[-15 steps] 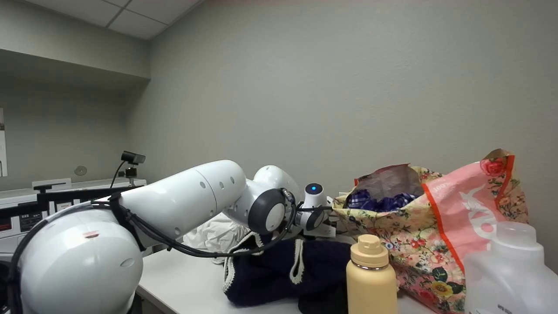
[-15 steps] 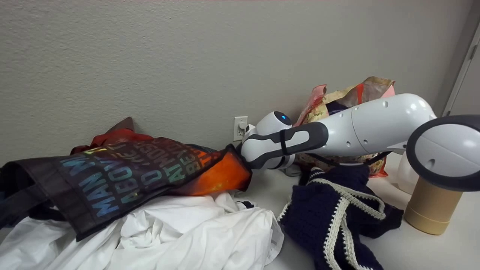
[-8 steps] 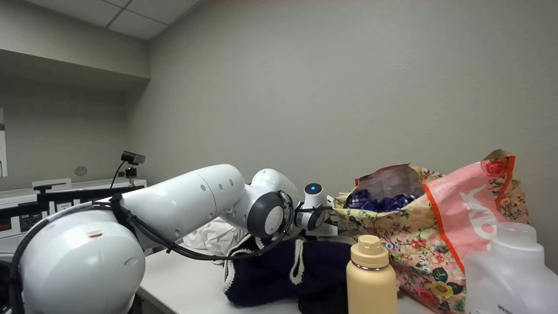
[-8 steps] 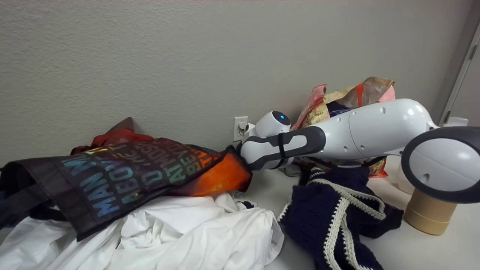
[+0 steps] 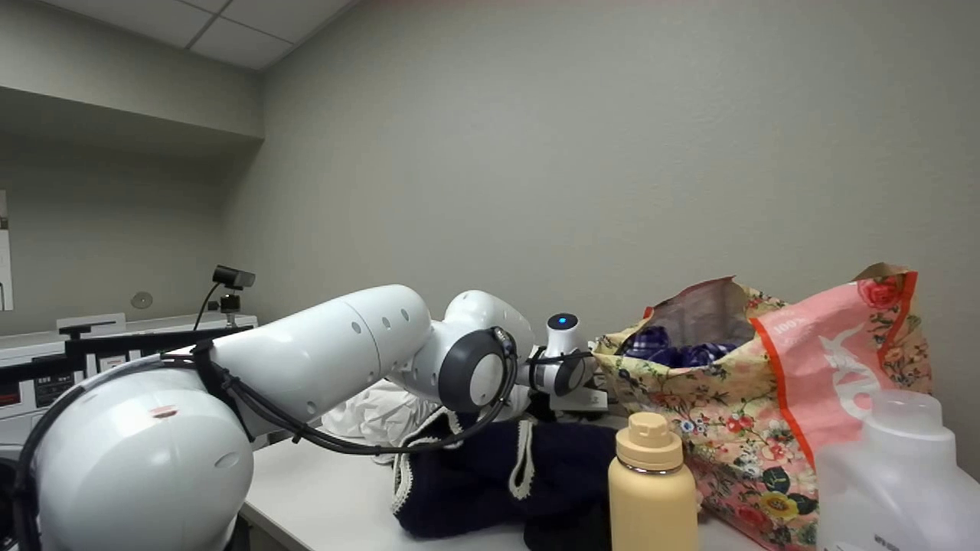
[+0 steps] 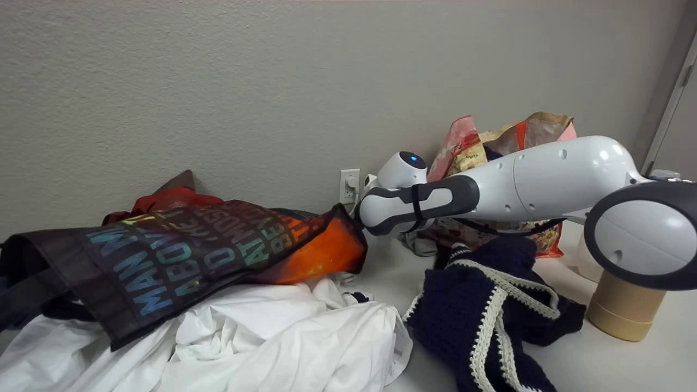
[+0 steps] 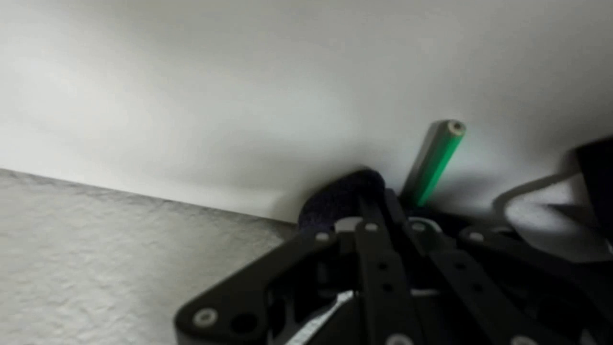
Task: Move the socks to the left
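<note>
In the wrist view, my gripper (image 7: 377, 195) has its fingers almost together, shut on a dark navy cloth (image 7: 325, 203) that looks like a sock. The cloth bulges out beside and beyond the fingertips, close to a white surface; the fingers hide much of it. In the exterior views the fingers and this cloth are hidden; the hand (image 5: 563, 367) (image 6: 397, 204) is low near the back wall, also seen between the two bags. A small grey cloth (image 6: 420, 246) lies on the table below the hand; I cannot tell whether it is a sock.
A floral bag (image 5: 750, 428) stands beside the hand, its rim touching or nearly so. A dark printed bag (image 6: 218, 256) lies over white cloth (image 6: 283, 337). A navy knit garment (image 6: 463, 310), yellow bottle (image 5: 653, 490), clear jug (image 5: 892, 482) and green pencil-like stick (image 7: 439, 160) are around.
The hand holds nearly still, then shifts slightly right in both exterior views. The floral bag's near rim has been pushed right, and the dark bag's tip has lifted a little.
</note>
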Motion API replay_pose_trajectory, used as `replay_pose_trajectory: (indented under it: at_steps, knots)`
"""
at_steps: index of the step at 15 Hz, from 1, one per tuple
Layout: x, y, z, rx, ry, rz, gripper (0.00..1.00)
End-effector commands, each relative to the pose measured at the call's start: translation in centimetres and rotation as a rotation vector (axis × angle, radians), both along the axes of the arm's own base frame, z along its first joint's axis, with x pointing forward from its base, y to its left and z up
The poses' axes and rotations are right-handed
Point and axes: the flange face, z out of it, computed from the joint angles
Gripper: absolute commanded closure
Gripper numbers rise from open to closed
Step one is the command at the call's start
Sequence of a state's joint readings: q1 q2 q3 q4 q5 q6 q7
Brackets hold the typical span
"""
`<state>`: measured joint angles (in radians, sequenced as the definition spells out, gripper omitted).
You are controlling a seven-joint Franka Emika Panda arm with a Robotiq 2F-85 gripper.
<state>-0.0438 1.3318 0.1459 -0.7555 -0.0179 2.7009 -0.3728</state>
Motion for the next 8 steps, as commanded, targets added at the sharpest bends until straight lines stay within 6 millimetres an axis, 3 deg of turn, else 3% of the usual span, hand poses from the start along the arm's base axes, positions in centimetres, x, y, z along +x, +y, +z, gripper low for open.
replay_pose_trajectory:
  at_steps: [1, 8]
  knots:
    - [0.0, -2.2, 2.4, -0.009, 0.069, -0.007, 0.96]
    - [0.4, -4.5, 8.6, 0.019, 0.064, 0.060, 0.96]
